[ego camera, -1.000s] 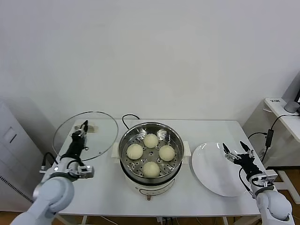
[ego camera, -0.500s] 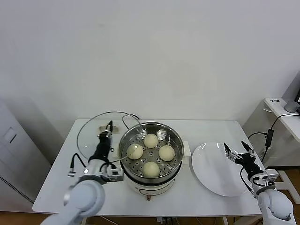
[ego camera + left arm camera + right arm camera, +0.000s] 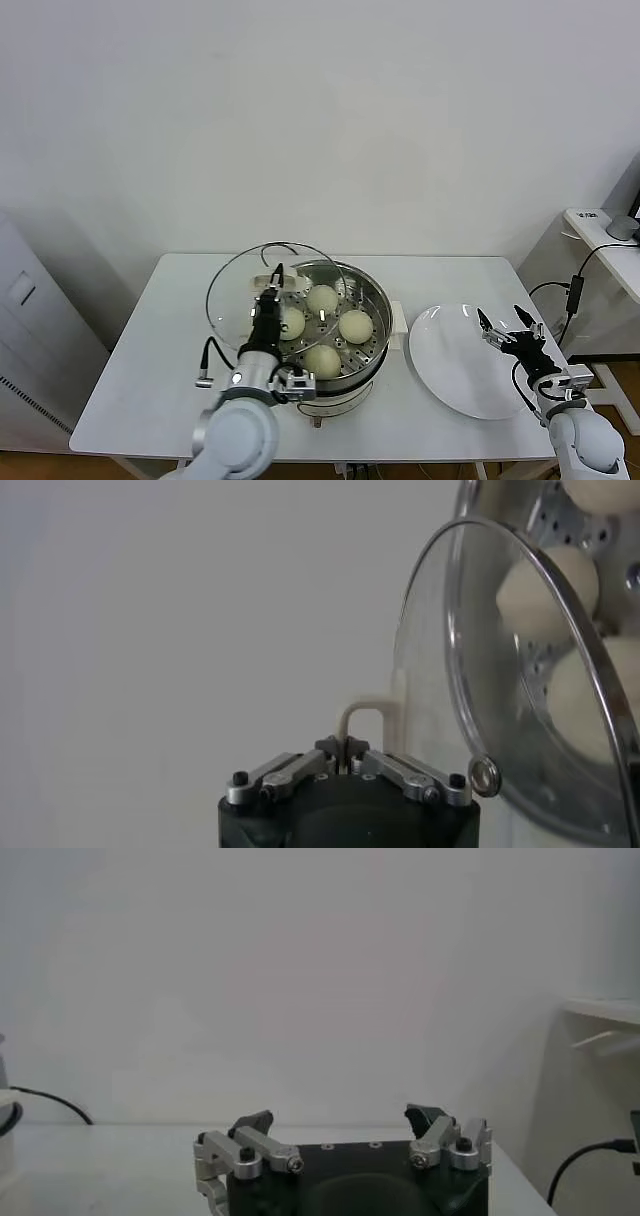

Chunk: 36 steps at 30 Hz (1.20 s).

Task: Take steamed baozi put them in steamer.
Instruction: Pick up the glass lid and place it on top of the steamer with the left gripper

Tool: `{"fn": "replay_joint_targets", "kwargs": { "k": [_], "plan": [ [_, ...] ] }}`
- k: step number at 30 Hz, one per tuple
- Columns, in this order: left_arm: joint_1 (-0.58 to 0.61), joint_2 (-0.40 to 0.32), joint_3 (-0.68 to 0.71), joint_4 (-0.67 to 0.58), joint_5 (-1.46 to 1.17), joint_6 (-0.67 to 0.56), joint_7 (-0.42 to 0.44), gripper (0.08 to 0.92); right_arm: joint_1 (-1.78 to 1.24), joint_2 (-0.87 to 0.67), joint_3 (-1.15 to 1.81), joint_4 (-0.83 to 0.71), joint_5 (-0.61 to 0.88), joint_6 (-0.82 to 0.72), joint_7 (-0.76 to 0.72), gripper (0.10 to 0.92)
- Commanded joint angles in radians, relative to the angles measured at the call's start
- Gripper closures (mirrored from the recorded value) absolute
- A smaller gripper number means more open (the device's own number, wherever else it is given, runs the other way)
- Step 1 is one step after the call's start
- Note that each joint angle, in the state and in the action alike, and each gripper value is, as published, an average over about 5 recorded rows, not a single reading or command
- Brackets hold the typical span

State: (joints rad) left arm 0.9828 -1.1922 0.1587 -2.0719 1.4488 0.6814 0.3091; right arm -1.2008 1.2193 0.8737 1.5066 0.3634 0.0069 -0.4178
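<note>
The glass lid (image 3: pixel 275 300) veils the steamer's (image 3: pixel 372 300) left rim. The left wrist view cuts off both lid and baozi (image 3: pixel 535 590). The plate's (image 3: pixel 450 360) tabletop-edge rim sits behind the right tool (image 3: pixel 505 330)

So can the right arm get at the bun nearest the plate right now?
Probably yes. The right gripper is open over the plate, and that baozi lies uncovered in the steamer. The left gripper holds the glass lid over the opposite side.
</note>
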Motion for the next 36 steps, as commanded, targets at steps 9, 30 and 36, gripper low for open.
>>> {"fn": "replay_joint_targets", "kwargs": {
  "k": [9, 30, 36],
  "plan": [
    [-0.006, -0.142, 0.103, 0.096, 0.124, 0.004, 0.004, 0.892, -0.004, 0.009, 0.009, -0.005, -0.001, 0.002, -0.009, 0.203],
    [-0.017, -0.147, 0.114, 0.151, 0.109, -0.013, -0.006, 0.892, -0.005, 0.016, 0.017, -0.023, -0.011, 0.008, -0.022, 0.203],
    [-0.018, -0.149, 0.116, 0.162, 0.108, -0.014, -0.006, 0.892, -0.007, 0.016, 0.023, -0.023, -0.012, 0.008, -0.025, 0.203]
  ]
}}
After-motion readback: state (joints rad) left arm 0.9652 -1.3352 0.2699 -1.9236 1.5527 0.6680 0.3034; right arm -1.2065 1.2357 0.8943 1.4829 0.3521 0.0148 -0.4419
